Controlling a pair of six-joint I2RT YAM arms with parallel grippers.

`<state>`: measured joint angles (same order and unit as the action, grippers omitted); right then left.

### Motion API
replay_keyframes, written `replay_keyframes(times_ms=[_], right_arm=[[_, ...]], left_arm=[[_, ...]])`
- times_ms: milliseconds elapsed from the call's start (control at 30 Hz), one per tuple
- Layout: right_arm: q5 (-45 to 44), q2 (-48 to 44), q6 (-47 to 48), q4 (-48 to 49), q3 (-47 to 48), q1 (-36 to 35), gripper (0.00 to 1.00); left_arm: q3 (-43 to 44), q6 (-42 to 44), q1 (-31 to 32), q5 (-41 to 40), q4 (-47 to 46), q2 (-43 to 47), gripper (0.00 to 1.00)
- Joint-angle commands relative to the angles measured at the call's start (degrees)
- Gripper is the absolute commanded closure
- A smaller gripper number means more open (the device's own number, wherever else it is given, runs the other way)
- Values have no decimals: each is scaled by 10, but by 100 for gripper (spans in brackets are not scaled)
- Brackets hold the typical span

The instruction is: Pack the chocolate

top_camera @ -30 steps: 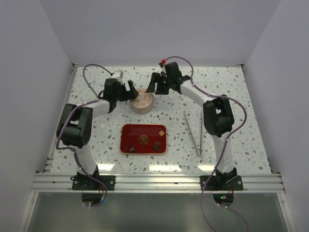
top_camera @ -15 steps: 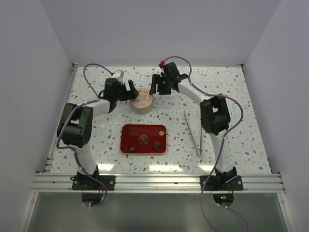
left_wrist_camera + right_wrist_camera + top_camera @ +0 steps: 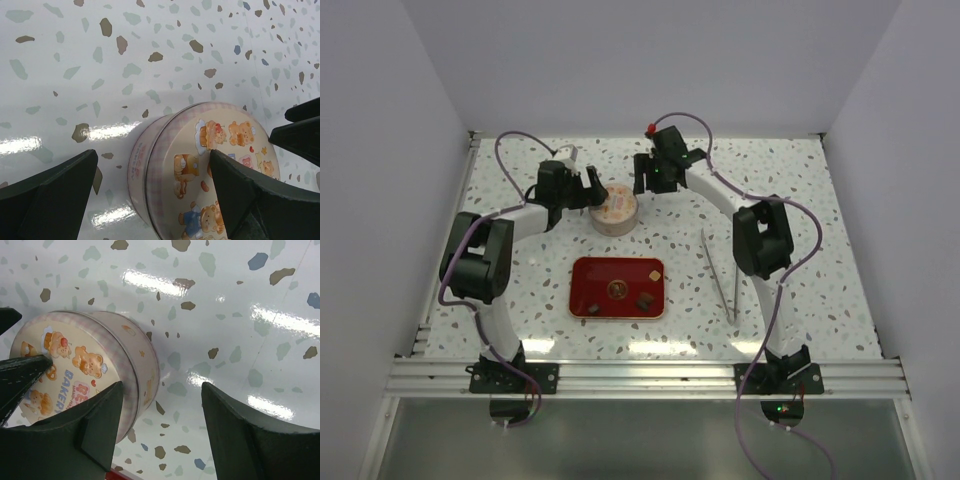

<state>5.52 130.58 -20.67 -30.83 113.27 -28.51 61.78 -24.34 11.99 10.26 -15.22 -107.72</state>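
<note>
A round tin [image 3: 615, 210] with a bear-printed lid on it stands at the back middle of the table. My left gripper [image 3: 588, 190] hangs open at its left rim; in the left wrist view one finger sits over the lid [image 3: 220, 150] and the other over bare table, with nothing held by the left gripper [image 3: 152, 175]. My right gripper [image 3: 648, 176] is open just right of the tin [image 3: 75, 365], and the right gripper [image 3: 160, 410] holds nothing. Three chocolate pieces [image 3: 644, 299] and a round one lie on the red tray [image 3: 585, 275].
Long metal tweezers [image 3: 718, 275] lie on the table to the right of the tray, beside the right arm's elbow. White walls close in the speckled table on the left, back and right. The arm bases stand at the near edge.
The right gripper has shifted slightly back and away from the tin, and its elbow has swung a little left. The left gripper and the tin stay where they were.
</note>
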Motion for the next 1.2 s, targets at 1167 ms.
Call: replay_keyframes(times_ms=[1167], right_arm=[[5, -212, 37, 38, -102, 64, 20]], left_arm=[[37, 90, -76, -79, 105, 210, 0]])
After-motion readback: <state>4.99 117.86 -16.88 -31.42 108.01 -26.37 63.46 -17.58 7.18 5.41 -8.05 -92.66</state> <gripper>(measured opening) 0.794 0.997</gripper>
